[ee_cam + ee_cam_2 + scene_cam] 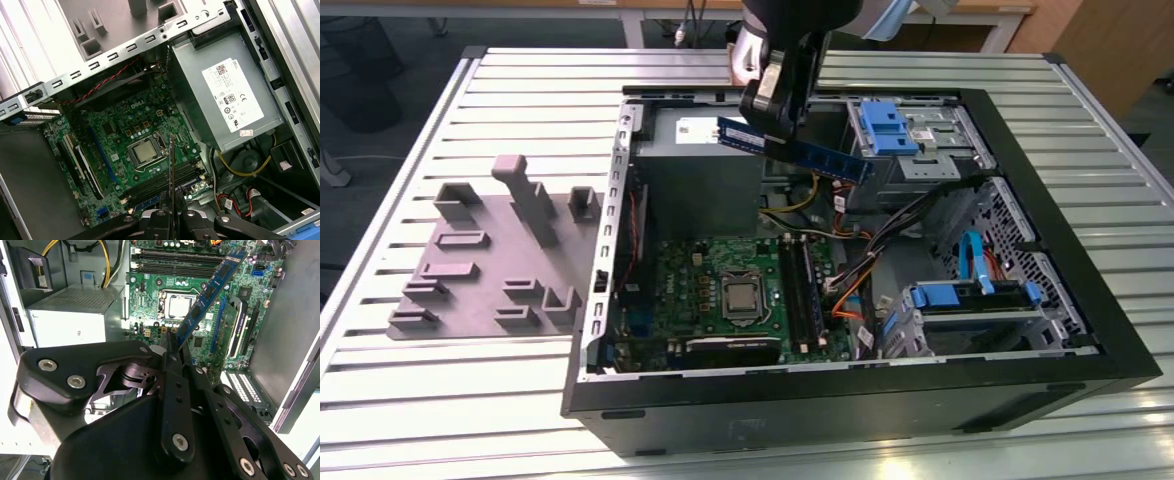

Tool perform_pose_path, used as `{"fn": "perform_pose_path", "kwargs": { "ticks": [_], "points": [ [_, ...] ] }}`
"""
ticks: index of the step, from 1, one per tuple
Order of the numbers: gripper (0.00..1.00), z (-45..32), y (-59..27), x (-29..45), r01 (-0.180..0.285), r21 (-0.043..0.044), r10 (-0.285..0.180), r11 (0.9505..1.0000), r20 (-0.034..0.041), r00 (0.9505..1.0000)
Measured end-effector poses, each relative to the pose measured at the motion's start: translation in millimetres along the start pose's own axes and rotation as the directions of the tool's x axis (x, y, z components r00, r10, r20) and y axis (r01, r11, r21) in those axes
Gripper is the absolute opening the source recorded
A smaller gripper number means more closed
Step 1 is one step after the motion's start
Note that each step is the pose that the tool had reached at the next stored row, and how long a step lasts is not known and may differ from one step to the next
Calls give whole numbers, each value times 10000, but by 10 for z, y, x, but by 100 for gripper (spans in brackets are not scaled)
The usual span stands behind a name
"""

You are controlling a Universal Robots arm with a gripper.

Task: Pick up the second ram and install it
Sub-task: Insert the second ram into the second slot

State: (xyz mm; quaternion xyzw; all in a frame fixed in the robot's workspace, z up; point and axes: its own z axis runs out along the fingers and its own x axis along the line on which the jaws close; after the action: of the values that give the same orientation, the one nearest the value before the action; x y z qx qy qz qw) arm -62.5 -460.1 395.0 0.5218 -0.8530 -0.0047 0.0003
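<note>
The gripper (771, 112), jaws closed on the second ram (794, 148), holds it tilted in the air above the open computer case (1067, 330), over the motherboard (200, 285). Risk: a misaligned descent could strike the board or jam the slot.

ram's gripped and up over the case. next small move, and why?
Probably carry it toward the memory slots and level it. The gripper holds the second ram tilted, above the open case, over the motherboard. One slot looks filled already; the stick sits off to the side of the slots, not aligned.
</note>
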Motion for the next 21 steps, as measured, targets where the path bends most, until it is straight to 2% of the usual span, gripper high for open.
{"fn": "perform_pose_path", "kwargs": {
  "ticks": [21],
  "points": [
    [14,0,0,0,-112,1,112,9999,2,9999]
  ]
}}
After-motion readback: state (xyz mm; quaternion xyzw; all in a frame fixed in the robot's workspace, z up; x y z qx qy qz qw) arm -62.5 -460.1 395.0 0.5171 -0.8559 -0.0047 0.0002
